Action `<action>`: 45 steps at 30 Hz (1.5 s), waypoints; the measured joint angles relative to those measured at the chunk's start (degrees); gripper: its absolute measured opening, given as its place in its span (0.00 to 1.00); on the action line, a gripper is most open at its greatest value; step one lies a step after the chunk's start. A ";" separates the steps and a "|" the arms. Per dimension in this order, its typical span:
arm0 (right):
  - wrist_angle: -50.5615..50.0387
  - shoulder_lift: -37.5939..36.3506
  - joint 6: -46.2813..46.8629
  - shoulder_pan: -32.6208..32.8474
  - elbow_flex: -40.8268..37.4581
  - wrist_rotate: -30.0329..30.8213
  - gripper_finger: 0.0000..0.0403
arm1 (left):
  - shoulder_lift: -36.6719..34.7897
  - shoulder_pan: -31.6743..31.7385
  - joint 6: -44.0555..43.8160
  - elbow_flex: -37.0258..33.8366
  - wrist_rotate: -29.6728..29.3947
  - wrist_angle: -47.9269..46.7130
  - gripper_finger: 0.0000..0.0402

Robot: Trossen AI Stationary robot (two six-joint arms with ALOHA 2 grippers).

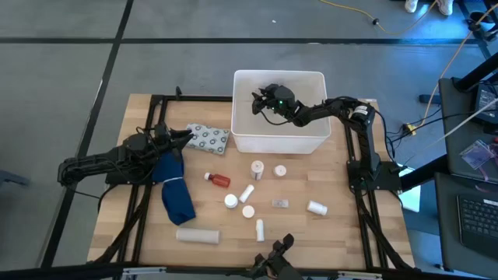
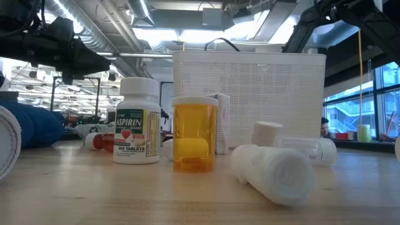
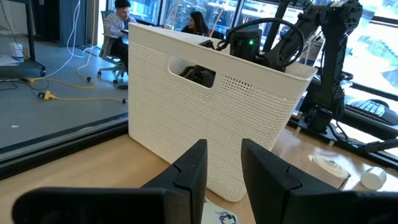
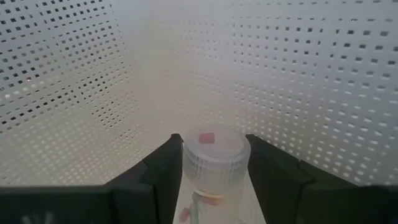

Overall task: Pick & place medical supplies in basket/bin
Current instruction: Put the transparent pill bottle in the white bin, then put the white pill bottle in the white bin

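Two grippers observed: right gripper (image 4: 211, 180) inside the white tub (image 1: 241, 141), fingers parted alongside a clear bottle (image 4: 214, 158); grip uncertain. Left gripper (image 3: 222, 171) near tub, slightly open, empty.

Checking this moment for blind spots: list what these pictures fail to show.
- High view: the white tub's contents, hidden under the right pincer.
- Right wrist view: whether the clear bottle is gripped or already released; its lower part is cut off.
- Left wrist view: the packet under the left pincer, cut off by the edge.
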 joint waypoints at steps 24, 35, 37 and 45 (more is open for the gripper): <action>1.25 -0.37 -1.96 0.14 0.04 -1.94 0.44 | 0.02 0.00 0.00 0.02 -0.02 -0.02 0.23; 4.23 -11.20 -2.25 0.81 0.15 -13.97 0.44 | 0.01 0.00 0.00 0.01 -0.02 -0.01 0.23; 3.57 -14.79 -2.29 1.36 0.15 -17.63 0.44 | 0.02 0.00 0.00 0.02 -0.02 0.00 0.23; -9.74 -31.82 -2.29 6.14 0.22 -32.65 0.44 | 0.00 0.00 0.00 0.02 -0.04 0.00 0.23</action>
